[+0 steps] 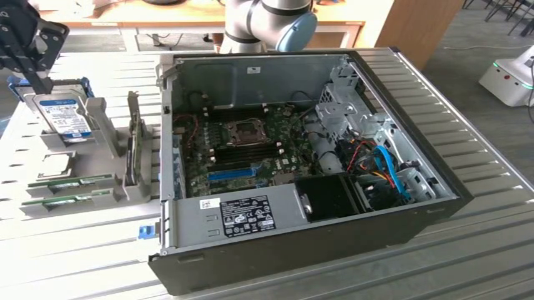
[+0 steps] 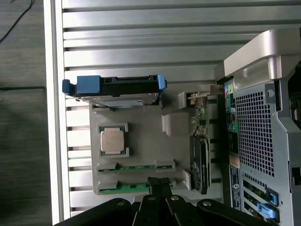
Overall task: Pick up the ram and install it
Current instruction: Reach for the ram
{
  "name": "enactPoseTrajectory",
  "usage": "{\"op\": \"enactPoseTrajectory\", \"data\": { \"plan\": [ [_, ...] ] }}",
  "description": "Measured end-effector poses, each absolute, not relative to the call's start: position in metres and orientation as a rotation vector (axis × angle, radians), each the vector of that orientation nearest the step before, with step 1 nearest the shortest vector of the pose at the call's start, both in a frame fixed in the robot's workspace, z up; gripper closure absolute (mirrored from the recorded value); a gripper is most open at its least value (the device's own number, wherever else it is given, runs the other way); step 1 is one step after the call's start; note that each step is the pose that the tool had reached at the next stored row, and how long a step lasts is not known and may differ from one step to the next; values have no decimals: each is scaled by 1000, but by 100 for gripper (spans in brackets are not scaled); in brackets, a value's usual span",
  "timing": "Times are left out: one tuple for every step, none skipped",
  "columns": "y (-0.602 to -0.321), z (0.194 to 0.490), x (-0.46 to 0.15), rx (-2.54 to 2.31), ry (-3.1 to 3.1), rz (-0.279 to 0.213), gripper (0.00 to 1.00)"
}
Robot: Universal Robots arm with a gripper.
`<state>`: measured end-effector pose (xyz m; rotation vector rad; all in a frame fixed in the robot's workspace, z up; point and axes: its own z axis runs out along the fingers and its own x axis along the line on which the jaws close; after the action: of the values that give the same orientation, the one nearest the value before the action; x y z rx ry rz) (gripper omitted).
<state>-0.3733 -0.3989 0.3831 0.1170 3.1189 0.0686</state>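
Two green ram sticks lie side by side in slots of a grey holder (image 1: 100, 134) at the exterior view's left, outside the computer case: one (image 1: 71, 182) closer to the CPU, the other (image 1: 67, 201) at the holder's edge. The wrist view shows the same pair, one stick (image 2: 136, 166) beside the CPU and the other stick (image 2: 123, 189) at the edge. My black gripper (image 1: 35, 78) hangs high above the holder's CPU and ram side, well clear of the sticks. Its fingers (image 2: 155, 184) are shut together with nothing between them.
The holder also carries a blue-framed hard drive (image 1: 67, 115), a CPU (image 2: 114, 140) and an upright expansion card (image 1: 134, 150). The open PC case (image 1: 401, 237) lies on the slatted metal table (image 1: 492, 250), motherboard (image 1: 250, 150) exposed, with cables (image 1: 388, 172) at the exterior view's right.
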Motion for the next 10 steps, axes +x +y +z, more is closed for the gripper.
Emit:
{"op": "enactPoseTrajectory", "data": {
  "plan": [
    [-399, 383, -375, 117, 3119, 69, 89],
    [-399, 383, -377, 117, 3119, 69, 89],
    [-399, 383, -378, 117, 3120, 69, 89],
    [-399, 383, -380, 117, 3120, 69, 89],
    [-399, 382, -381, 117, 3120, 69, 89],
    [-399, 382, -383, 117, 3120, 69, 89],
    [-399, 382, -384, 117, 3121, 69, 89],
    [-399, 382, -386, 117, 3121, 69, 89],
    [-399, 382, -388, 117, 3121, 69, 89],
    [-399, 382, -389, 117, 3121, 68, 89]
  ]
}}
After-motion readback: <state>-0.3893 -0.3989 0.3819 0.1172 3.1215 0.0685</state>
